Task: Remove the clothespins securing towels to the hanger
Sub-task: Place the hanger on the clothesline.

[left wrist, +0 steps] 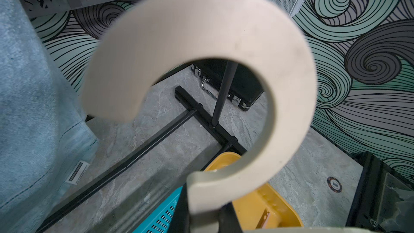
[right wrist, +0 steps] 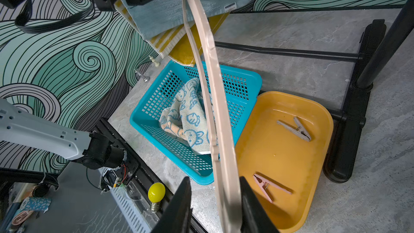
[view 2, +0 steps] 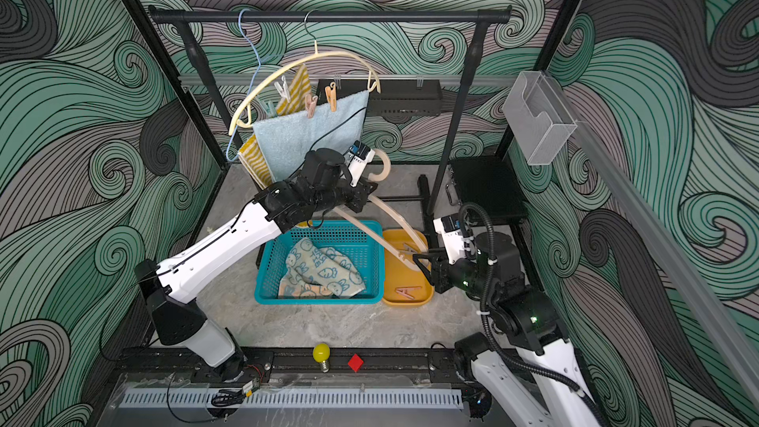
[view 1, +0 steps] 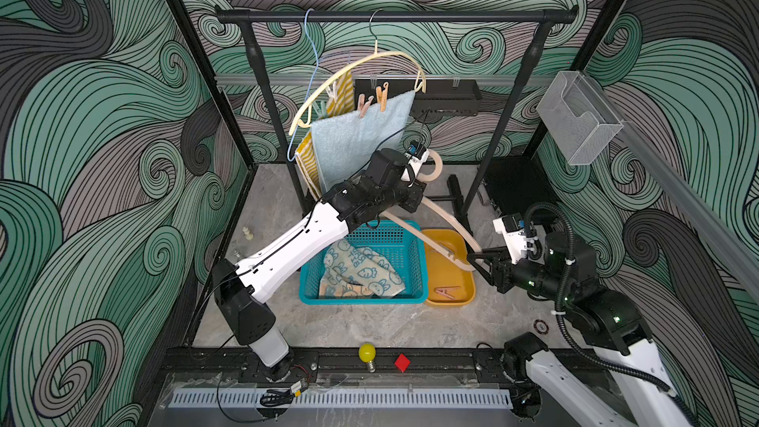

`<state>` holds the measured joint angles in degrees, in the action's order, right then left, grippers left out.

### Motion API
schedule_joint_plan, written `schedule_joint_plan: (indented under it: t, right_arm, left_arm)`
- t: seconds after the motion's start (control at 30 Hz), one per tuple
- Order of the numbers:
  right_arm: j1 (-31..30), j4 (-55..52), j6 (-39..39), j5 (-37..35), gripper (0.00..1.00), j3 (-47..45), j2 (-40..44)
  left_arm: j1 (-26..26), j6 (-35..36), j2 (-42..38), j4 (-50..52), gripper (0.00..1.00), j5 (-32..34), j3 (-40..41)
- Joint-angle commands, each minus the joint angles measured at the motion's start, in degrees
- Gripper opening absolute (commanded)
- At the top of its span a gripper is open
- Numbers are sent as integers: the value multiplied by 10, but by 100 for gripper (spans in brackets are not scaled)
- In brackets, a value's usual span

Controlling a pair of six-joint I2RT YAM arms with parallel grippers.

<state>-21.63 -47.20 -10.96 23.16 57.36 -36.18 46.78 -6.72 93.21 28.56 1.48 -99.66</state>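
**Desk:** Swirl-papered booth, grey marble surface point(view 1: 369, 322). What are the arms doing?

**Photographer:** Both are on one bare beige hanger point(right wrist: 220, 131) above a teal basket point(view 1: 361, 301) and an orange tray point(right wrist: 280, 153).

**Desk:** And the claws?

**Photographer:** The left claw point(view 1: 415, 193) is clamped on the beige hanger's neck, under its hook. The right claw point(right wrist: 215, 182) straddles the far tip, jaws narrow, with a gap showing on one side.

**Desk:** Where are the clothespins?

**Photographer:** A pale clothespin point(right wrist: 294, 128) and a pink clothespin point(right wrist: 268, 184) lie in the tray. Four are on the cream hanger point(view 1: 376, 51) on the rail point(view 1: 451, 16). A pink peg point(view 1: 364, 105) and an orange peg point(view 1: 382, 97) grip the blue towel point(view 1: 349, 145). A white peg point(view 1: 333, 90) and a mint peg point(view 1: 321, 110) sit by the striped towel point(view 1: 345, 96).

**Desk:** Which arm is nearer?

**Photographer:** The left, just below the blue towel. The pegs stand roughly upright, above and behind both claws. Neither claw looks free until the beige hanger is put down.
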Motion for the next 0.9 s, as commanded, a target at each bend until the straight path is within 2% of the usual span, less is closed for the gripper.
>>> schedule_joint_plan:
  t: [0.0,0.17,0.23,0.3,0.33,0.4,0.43,0.5,0.57,0.67,0.87]
  right_arm:
    - [3,13,4,8,37,-7,-1]
    - [3,15,7,7,32,-6,0]
    - [4,17,8,6,22,-5,-1]
    - [5,22,6,5,4,-5,-1]
    - [5,24,5,3,0,-3,1]
    - [5,27,7,2,0,-3,5]
    - [5,28,8,0,0,-2,8]
    - [5,27,8,-18,0,3,15]
    - [5,21,11,-38,0,12,22]
    - [5,3,21,-64,0,34,30]
    - [5,-22,39,-109,0,68,42]
  left_arm:
    - [-4,-8,-21,-22,0,-9,-28]
    - [-4,-8,-23,-24,0,-11,-27]
    - [-4,-8,-23,-23,0,-10,-27]
    - [-4,-9,-24,-22,0,-10,-27]
    - [-4,-9,-24,-22,0,-10,-26]
    - [-4,-13,-22,-23,0,-4,-26]
    - [-4,-14,-22,-23,7,-1,-26]
    - [-4,-13,-21,-26,33,-4,-26]
    - [-4,-6,-20,-29,45,-19,-28]
    - [-4,-13,-21,-25,51,-25,-33]
    - [-4,-30,-46,-17,53,-23,-27]
